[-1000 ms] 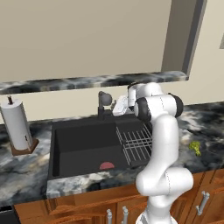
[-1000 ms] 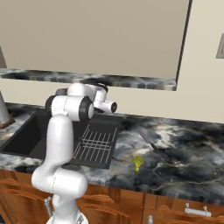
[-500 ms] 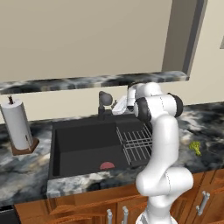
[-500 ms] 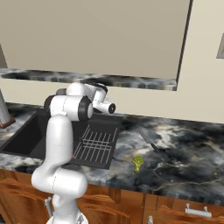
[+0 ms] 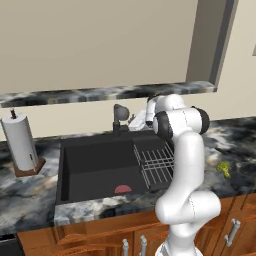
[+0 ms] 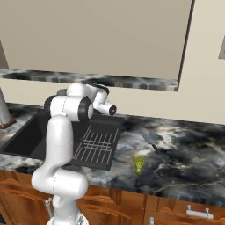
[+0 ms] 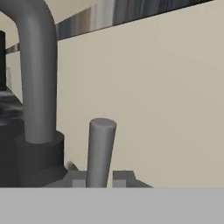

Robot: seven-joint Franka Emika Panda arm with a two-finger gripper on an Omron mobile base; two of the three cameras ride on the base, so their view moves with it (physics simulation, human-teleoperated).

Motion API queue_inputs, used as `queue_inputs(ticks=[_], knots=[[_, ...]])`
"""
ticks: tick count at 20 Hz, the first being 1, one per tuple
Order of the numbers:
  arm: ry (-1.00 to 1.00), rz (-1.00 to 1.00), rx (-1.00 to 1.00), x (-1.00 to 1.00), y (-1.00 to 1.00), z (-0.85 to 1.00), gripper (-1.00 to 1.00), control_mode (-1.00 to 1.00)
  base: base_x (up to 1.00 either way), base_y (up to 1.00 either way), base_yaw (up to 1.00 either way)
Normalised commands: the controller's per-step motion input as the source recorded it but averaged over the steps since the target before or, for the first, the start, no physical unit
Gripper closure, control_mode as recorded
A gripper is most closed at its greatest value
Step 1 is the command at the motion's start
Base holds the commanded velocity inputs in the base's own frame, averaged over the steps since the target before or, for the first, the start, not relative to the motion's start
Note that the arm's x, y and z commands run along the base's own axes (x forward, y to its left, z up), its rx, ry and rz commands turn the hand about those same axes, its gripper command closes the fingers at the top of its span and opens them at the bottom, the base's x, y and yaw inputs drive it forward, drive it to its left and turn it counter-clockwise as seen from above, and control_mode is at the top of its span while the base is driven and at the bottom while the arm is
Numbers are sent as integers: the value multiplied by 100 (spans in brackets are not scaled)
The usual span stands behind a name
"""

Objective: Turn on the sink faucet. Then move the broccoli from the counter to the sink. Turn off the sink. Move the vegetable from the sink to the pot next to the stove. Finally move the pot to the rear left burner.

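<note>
Left base view: the arm reaches to the faucet (image 5: pixel 120 117) behind the dark sink (image 5: pixel 100 165).

Right base view: broccoli (image 6: pixel 139 164) sits near the surface (image 6: pixel 184 162) front edge (open room around).

Hand view: the gripper (image 7: pixel 99 178), shut, brackets the faucet's upright lever (image 7: pixel 100 151).

Matt grey metal faucet (image 7: pixel 39 87), glossy veined stone counter (image 6: pixel 184 158), matt black sink (image 5: pixel 100 170).

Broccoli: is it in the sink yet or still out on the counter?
Out. The broccoli lies on the counter, right of the sink.
</note>
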Motion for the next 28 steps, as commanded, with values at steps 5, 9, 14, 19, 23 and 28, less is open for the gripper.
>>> queue_inputs(ticks=[5, 9, 14, 19, 23, 28], knots=[[0, 0, 2, 0, -72, -29, 100, -100, 0, 0, 0], [0, 0, 1, 0, -72, -34, 100, -100, 0, 0, 0], [0, 0, 1, 0, -72, -37, 100, -100, 0, 0, 0], [0, 0, 1, 0, -72, -42, 100, -100, 0, 0, 0], [0, 0, 1, 0, -74, -48, 100, -100, 0, 0, 0], [0, 0, 1, 0, -74, -52, 100, -100, 0, 0, 0]])
